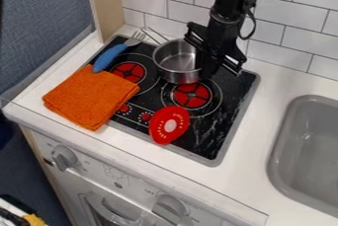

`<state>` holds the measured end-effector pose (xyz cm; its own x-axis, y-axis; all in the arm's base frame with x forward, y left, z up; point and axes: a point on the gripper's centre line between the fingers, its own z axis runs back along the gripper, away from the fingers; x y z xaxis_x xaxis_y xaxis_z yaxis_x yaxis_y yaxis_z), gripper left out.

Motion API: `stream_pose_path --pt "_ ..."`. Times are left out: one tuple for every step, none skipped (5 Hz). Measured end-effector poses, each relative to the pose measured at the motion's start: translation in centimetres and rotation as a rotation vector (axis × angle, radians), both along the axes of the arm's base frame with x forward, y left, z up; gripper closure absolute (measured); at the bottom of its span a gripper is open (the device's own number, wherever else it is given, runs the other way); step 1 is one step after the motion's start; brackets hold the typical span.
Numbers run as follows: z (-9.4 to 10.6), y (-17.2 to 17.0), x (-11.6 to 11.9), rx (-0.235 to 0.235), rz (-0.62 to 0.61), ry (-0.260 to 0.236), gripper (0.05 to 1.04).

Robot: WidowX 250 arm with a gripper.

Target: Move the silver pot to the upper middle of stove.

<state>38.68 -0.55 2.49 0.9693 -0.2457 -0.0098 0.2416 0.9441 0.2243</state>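
Nearest you is the white oven front [135,183] with grey knobs. On the stove [210,143], the silver pot [177,76] sits at the upper middle, behind the red toy slice [170,125]. The black hand [206,71] hangs at its right rim; it's nearly closed.

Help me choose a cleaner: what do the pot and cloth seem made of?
Pot: metal, perhaps stainless steel, with a smooth, shiny finish; its silver wall shows bright reflections.
Cloth: fabric with a matte, slightly rough finish, probably terry or microfibre; it lies folded, with soft, rounded edges.
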Motion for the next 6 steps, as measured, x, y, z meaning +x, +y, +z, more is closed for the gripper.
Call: stream_pose_path --pt "0.0 -0.2 0.1 -0.009 -0.006 -0.003 0.820" --pt "-0.1 -0.6 0.0 -0.015 -0.013 -0.005 0.540" --pt "2.0 -1.1 -0.3 -0.055 -0.013 -0.069 0.239" --pt "5.0 -1.4 -1.0 -0.096 0.013 -0.152 0.076" --pt "5.2 -1.4 -2.4 -0.154 0.059 -0.131 0.079" --pt "4.5 -1.8 -3.6 -0.190 0.111 -0.069 0.083"
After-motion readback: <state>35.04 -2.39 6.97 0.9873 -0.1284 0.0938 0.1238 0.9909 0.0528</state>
